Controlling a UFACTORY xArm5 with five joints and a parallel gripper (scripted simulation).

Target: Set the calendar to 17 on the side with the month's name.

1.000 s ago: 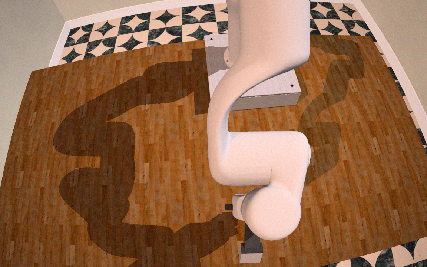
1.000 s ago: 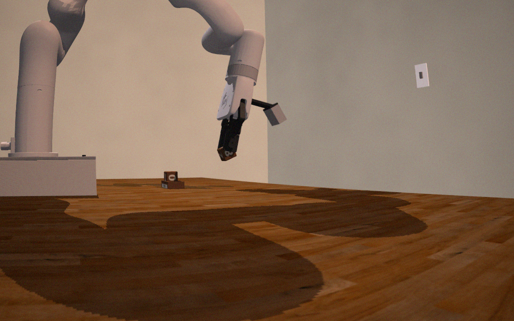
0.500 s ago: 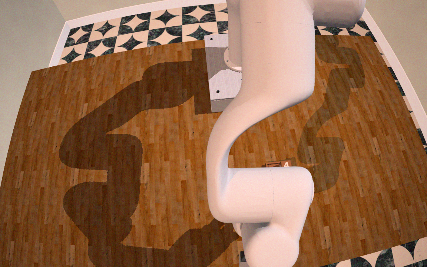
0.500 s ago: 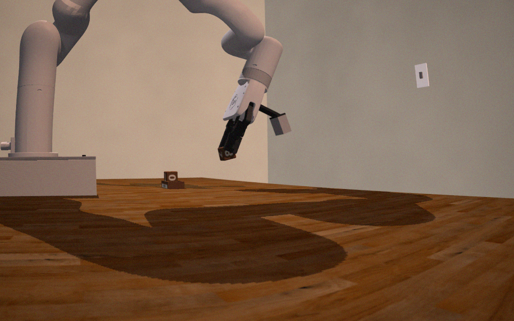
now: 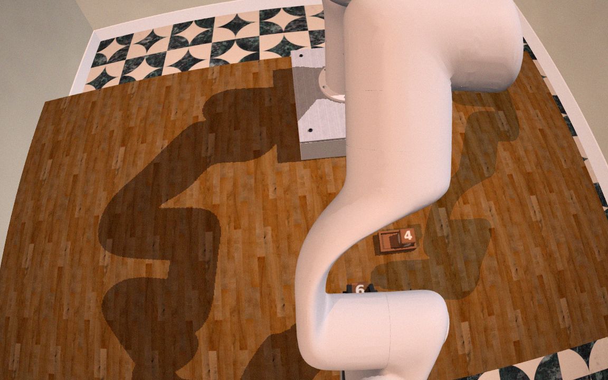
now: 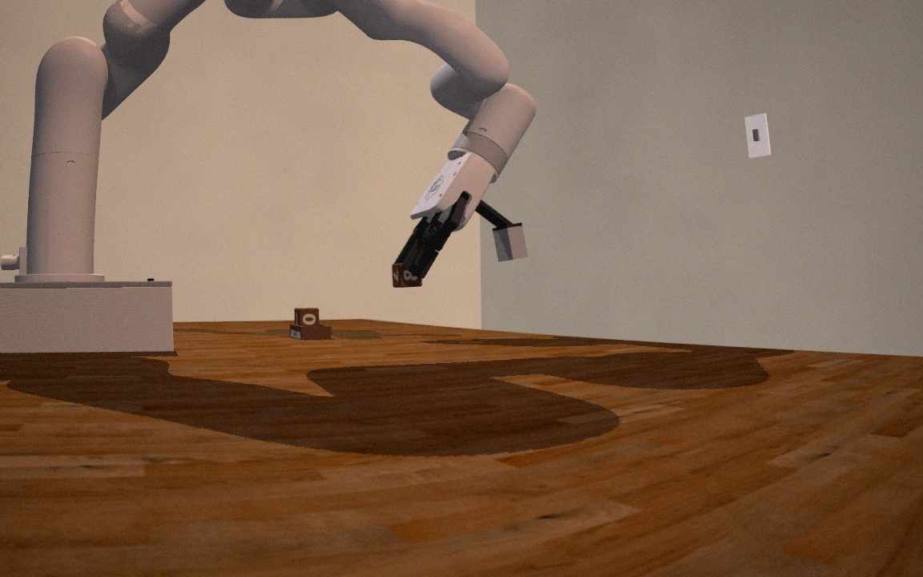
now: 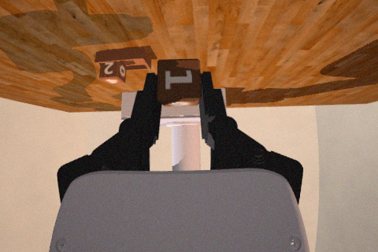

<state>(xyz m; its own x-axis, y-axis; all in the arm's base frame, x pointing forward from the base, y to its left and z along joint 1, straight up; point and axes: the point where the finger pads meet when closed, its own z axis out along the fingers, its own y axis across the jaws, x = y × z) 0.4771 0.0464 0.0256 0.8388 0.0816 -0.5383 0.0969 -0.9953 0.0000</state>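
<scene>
My gripper [image 5: 359, 290] [image 6: 414, 269] [image 7: 179, 87] is shut on a brown cube [image 5: 359, 287] [image 6: 399, 276] [image 7: 178, 78] and holds it high above the table. The held cube shows a 1 lying sideways in the wrist view and a 6 in the top view. The brown tray [image 5: 391, 252] [image 6: 316, 332] [image 7: 126, 53] rests on the table. A light label, too small to read, is on its side towards the robot base. The other cube [image 5: 407, 236] [image 6: 306, 316] [image 7: 112, 72] stands in the tray's right end in the top view, with a 4 on top; other faces show 0 and 2.
The robot base [image 5: 322, 149] [image 6: 63, 316] [image 7: 130, 104] stands beyond the tray in the wrist view. The arm [image 5: 381, 141] covers part of the wooden table [image 5: 258, 189] [image 6: 594, 502] in the top view. Shadows of the arm lie across the table.
</scene>
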